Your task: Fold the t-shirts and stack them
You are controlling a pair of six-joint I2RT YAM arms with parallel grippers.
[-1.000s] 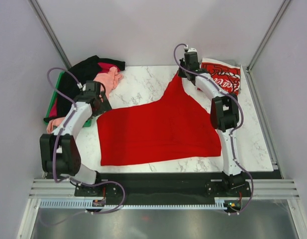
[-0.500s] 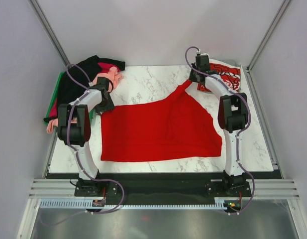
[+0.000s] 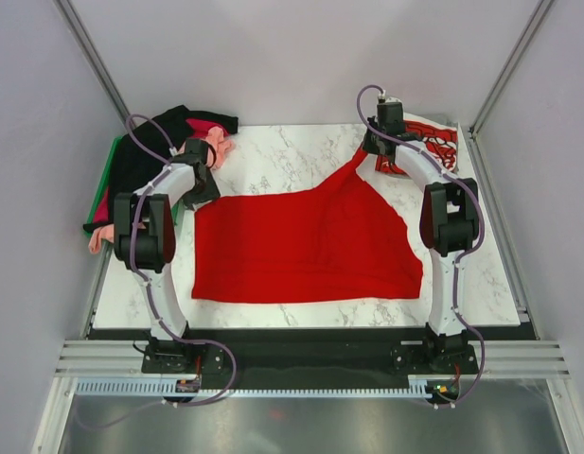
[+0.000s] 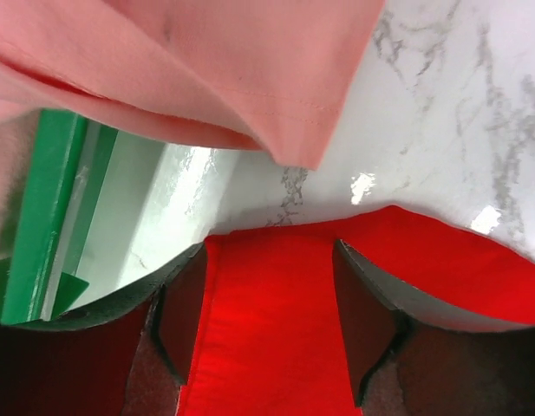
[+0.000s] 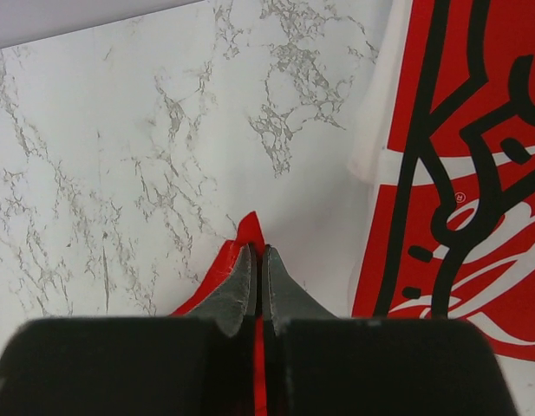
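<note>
The left tool [image 4: 269,260] stands spread over the far left corner of the plain red t-shirt [image 3: 301,246], one finger on either side of the cloth and not closed on it. A second ago it was wider open and nearer along the left edge. The shirt's near hem lies flat on the counter [image 3: 282,151]. Farther off, the right tool [image 5: 258,253] is pressed together on the shirt's far right tip and has carried it outward, just beside the Coca-Cola shirt [image 5: 458,173]. The cloth now lies flatter, so spreading looks nearly done, with the shirt already folded in half lengthwise. At the far left, the salmon-pink shirt [image 4: 206,61] and black shirt [image 3: 150,156] lie heaped over the green tray [image 4: 50,199].
</note>
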